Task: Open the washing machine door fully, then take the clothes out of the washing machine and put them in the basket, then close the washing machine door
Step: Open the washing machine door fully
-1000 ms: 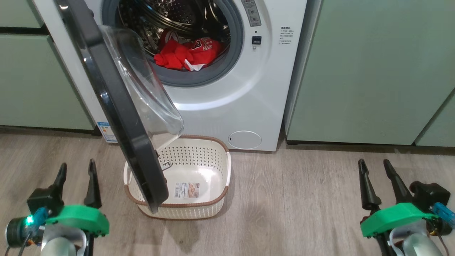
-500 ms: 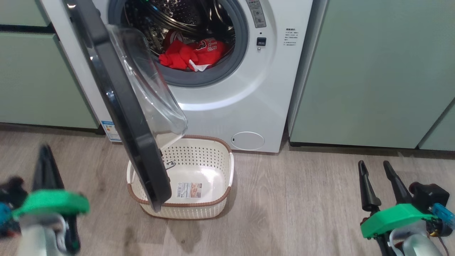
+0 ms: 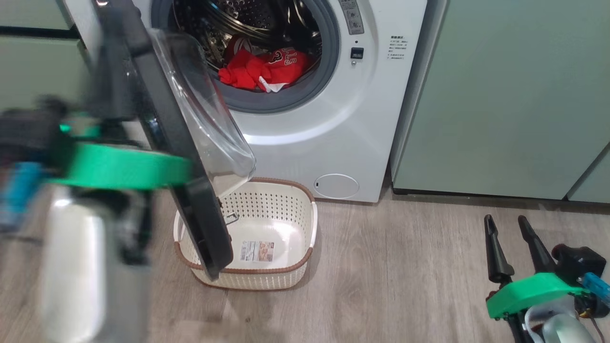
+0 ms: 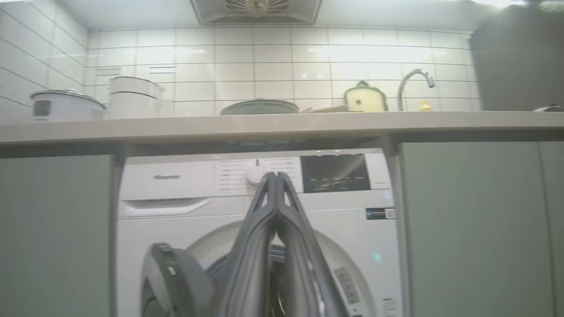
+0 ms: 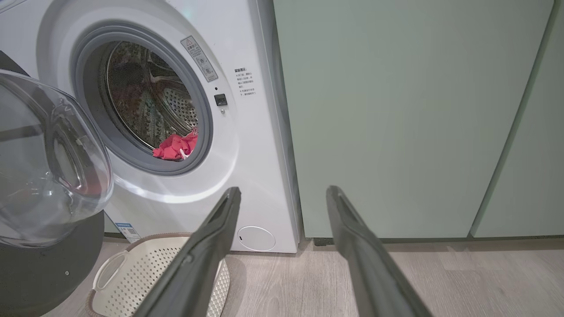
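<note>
The white washing machine [image 3: 333,119] stands between the cabinets. The washing machine door [image 3: 190,181], with its black rim and clear glass bowl [image 5: 48,167], is swung partly out over the basket. The red clothes [image 3: 267,69] lie at the front of the steel drum and also show in the right wrist view [image 5: 176,146]. The cream basket [image 3: 290,271] sits on the floor under the door's lower edge, holding nothing but its label. My left arm's green band [image 3: 119,166] is raised and blurred beside the door's outer face. The left gripper [image 4: 275,176] is shut on nothing. My right gripper [image 3: 505,221] hangs open low at the right.
Pale green cabinets [image 3: 500,95] flank the machine on both sides. Wood floor [image 3: 405,276] stretches between the basket and my right gripper. The left wrist view shows a worktop [image 4: 282,125] above the machine, with pots and a tap [image 4: 414,83] on it.
The left gripper has shut, and its arm has swept quickly up from the floor to beside the door. The head camera shifted slightly. The right arm has not moved.
</note>
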